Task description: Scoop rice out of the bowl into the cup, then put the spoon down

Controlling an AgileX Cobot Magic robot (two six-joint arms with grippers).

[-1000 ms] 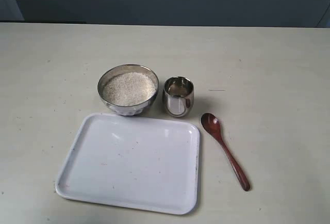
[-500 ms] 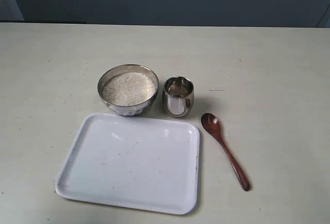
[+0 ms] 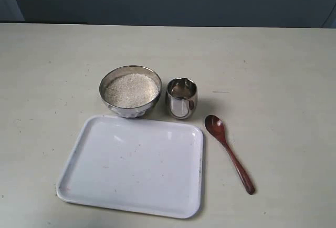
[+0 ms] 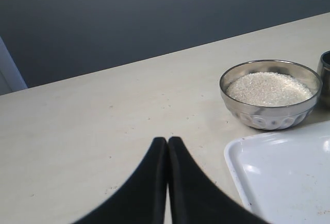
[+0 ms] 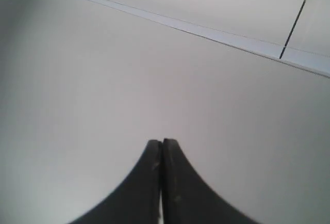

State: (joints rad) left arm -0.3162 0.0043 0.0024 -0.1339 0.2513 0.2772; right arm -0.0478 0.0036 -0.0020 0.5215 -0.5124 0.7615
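The steel bowl point(image 3: 130, 91) holds off-white rice point(image 3: 131, 90) at the table's middle; the left wrist view shows the same bowl point(image 4: 270, 94) and rice point(image 4: 269, 88). Just right of it stands the small steel cup point(image 3: 181, 97), its edge showing as the cup point(image 4: 325, 72). The dark wooden spoon point(image 3: 229, 152) lies flat on the table, right of the tray, with its oval end toward the cup. No arm appears in the exterior view. My left gripper point(image 4: 167, 140) is shut with nothing in it, well short of the bowl. My right gripper point(image 5: 162, 142) is shut and empty, facing a pale blank surface.
A white rectangular tray point(image 3: 134, 165) lies in front of the bowl and cup; its corner shows as the tray point(image 4: 289, 177) in the left wrist view. A dark wall rises behind the table's far edge point(image 3: 168, 26).
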